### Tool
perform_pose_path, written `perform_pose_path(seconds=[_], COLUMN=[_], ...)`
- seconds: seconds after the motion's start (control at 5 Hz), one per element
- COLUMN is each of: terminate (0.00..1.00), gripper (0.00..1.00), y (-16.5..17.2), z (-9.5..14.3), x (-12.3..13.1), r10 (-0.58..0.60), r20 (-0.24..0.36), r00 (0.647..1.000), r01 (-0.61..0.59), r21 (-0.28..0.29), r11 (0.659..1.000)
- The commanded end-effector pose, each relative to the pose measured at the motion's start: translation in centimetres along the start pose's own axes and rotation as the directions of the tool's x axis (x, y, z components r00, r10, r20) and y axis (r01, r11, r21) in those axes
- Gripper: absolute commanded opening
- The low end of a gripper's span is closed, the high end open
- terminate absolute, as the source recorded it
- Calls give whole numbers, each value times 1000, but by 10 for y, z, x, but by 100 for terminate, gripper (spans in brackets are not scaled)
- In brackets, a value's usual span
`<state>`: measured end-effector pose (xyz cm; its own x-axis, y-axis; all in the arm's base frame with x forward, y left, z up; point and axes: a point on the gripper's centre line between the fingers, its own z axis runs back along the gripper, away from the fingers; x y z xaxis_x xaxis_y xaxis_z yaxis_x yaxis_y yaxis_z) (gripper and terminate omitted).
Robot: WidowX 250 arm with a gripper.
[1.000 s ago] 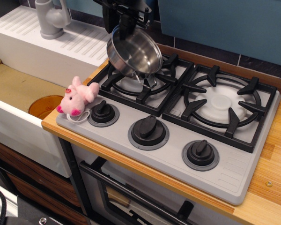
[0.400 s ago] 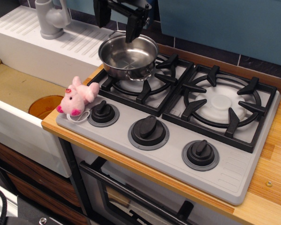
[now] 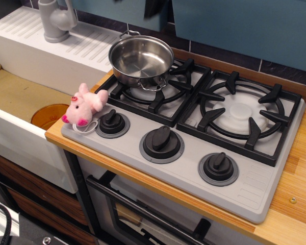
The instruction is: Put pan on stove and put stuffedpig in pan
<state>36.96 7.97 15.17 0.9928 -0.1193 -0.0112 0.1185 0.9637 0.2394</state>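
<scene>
The pan [image 3: 141, 61] stands upright on the back-left part of the stove's left grate, empty, with one loop handle toward the back and one toward the front. The stove [image 3: 194, 171] is grey with two black grates and three black knobs. The stuffedpig [image 3: 84, 104] lies on the stove's front-left corner, beside the left knob [image 3: 112, 122]. Of my gripper only a dark tip [image 3: 155, 6] shows at the top edge, above and behind the pan and clear of it. Its jaws are out of frame.
A white sink with a grey faucet [image 3: 56, 20] and an orange drain [image 3: 50, 115] lies left of the stove. The wooden counter [image 3: 296, 196] runs on to the right. The right grate [image 3: 240, 113] holds nothing. An oven door handle [image 3: 143, 212] is below.
The pan went from tilted in the gripper's grasp to standing level on the left grate. The gripper let go and rose almost out of frame. The pig has not moved.
</scene>
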Motion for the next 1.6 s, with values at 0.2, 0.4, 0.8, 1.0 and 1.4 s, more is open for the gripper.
perform_pose_path(seconds=[0.2, 0.4, 0.8, 1.0, 1.4], terminate=[0, 0, 0, 0, 0], gripper=[100, 100, 100, 100, 100], y=[2, 4, 8, 8, 1], z=[17, 20, -2, -32, -77], x=[7, -22, -74, -95, -108], r10=[3, 42, 97, 100, 98], r20=[46, 84, 185, 284, 380], r00=[999, 996, 978, 954, 920], r01=[-4, -44, -103, -124, -138], r21=[13, 20, 26, 67, 81], r11=[1000, 999, 994, 990, 987])
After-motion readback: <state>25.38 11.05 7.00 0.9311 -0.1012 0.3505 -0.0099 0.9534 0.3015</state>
